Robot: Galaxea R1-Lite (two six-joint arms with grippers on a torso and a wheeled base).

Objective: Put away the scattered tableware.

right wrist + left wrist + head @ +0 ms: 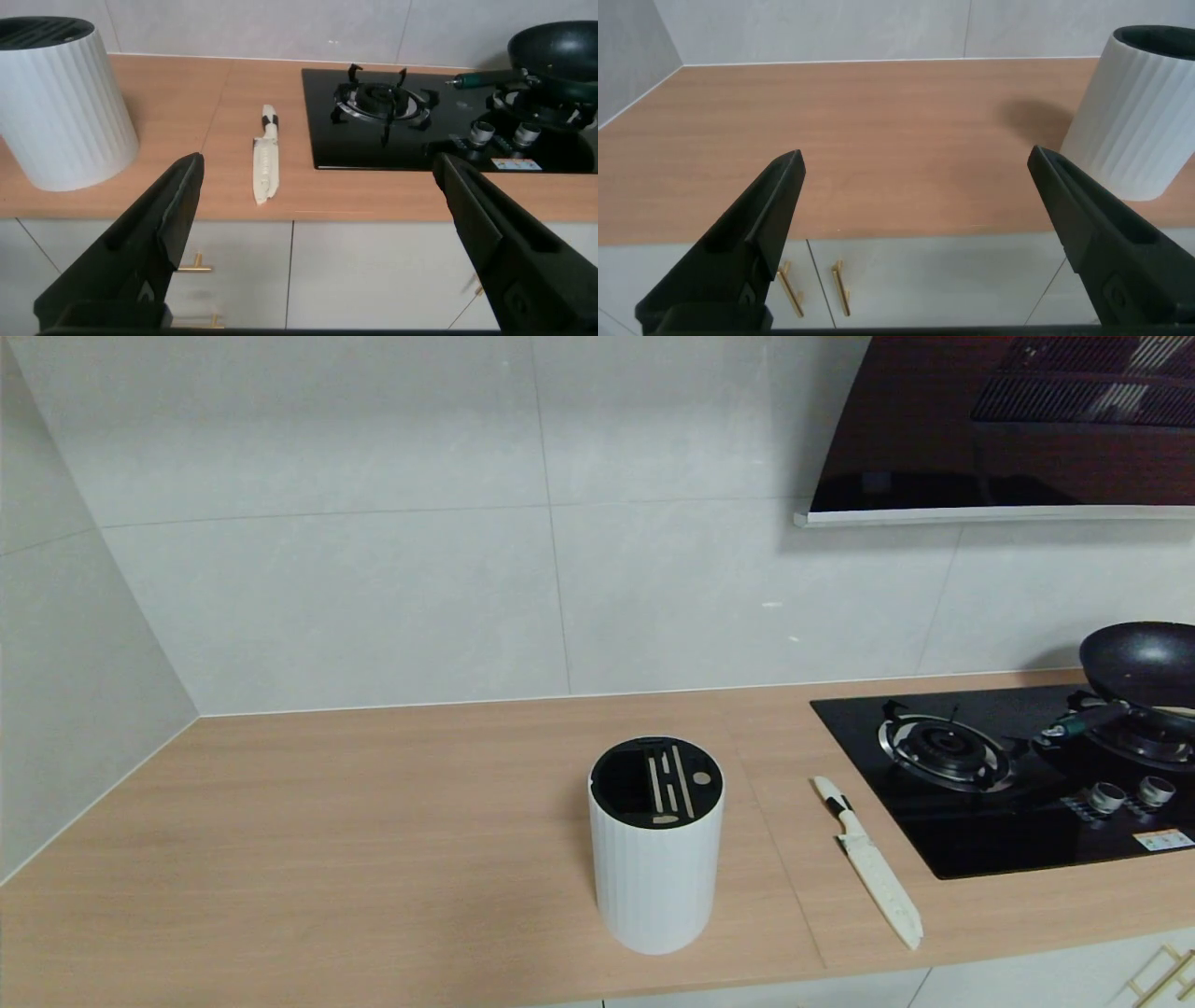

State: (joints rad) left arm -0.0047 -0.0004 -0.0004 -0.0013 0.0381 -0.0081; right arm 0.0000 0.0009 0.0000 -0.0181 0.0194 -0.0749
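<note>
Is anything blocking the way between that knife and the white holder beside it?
Nothing visible does. Only bare counter lies between the knife and the white holder. The stove sits on the knife's other side.

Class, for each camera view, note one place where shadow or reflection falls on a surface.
Head view: the range hood casts a shadow on the wall tiles beneath it. Left wrist view: a soft dark shadow lies on the counter beside the white holder. Right wrist view: the black hob looks glossy, its surface reflecting light.
</note>
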